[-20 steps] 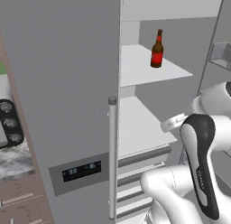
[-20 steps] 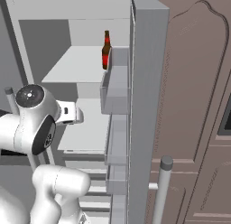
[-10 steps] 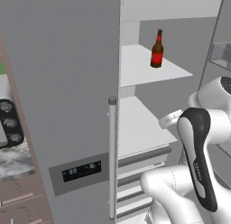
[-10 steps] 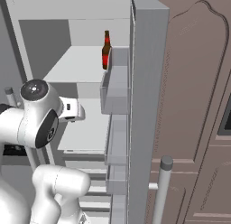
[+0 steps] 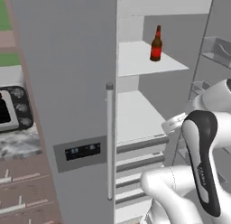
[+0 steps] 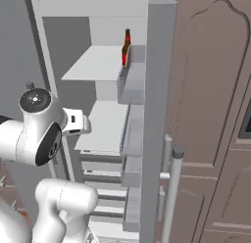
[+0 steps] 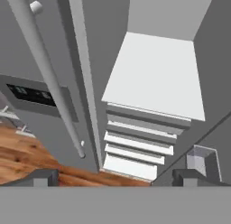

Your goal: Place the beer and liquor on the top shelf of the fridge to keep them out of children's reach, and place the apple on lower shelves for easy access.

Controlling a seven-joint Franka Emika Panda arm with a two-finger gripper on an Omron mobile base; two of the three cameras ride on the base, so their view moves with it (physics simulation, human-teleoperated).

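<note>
Your gripper (image 7: 113, 175) hangs wide open and empty in front of the lower shelf (image 7: 158, 78), while the upright beer (image 5: 156, 44) stands above on the top shelf (image 5: 144, 60).

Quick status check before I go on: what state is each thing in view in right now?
fridge: right door open, left door shut.
beer: upright on the top shelf, near its front right corner.
lower shelf: bare, nothing on it.
drawers: pushed in.
hand: open, holding nothing, facing the lower shelf.
</note>
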